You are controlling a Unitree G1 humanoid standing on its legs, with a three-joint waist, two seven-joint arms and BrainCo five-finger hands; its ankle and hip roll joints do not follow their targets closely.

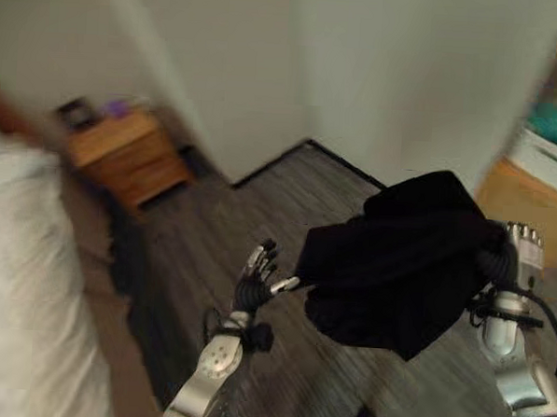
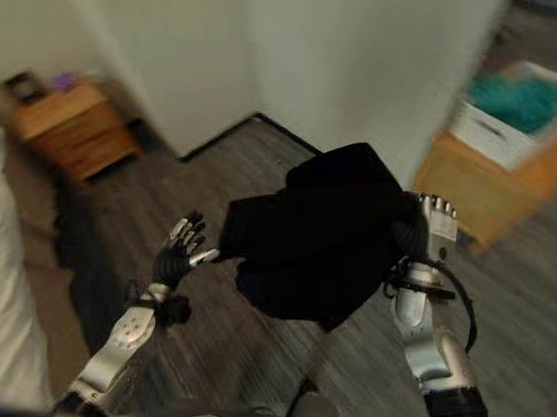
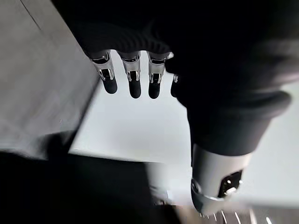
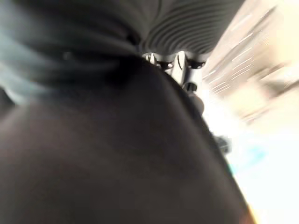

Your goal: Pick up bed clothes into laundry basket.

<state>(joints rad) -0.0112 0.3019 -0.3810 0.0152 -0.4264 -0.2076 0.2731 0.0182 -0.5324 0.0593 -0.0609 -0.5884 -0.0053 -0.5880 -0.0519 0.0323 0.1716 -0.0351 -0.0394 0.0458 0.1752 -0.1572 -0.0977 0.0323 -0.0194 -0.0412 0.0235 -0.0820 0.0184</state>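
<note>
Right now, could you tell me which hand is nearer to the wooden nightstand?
Left. The left hand is raised over the floor on the wooden nightstand side; the right hand is farther off, beyond the black garment gripped in it.

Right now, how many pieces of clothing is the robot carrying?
1 that I can see: a black garment gripped in the right hand, held up above the wood floor. The left hand sits beside its edge. Its folds could hide another piece.

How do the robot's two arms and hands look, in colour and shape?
Both arms are silver-grey jointed tubes. The left hand has silver fingers with dark tips and a dark ribbed cover on its back and wrist. The right hand has the same silver fingers and the same dark ribbed cover.
</note>
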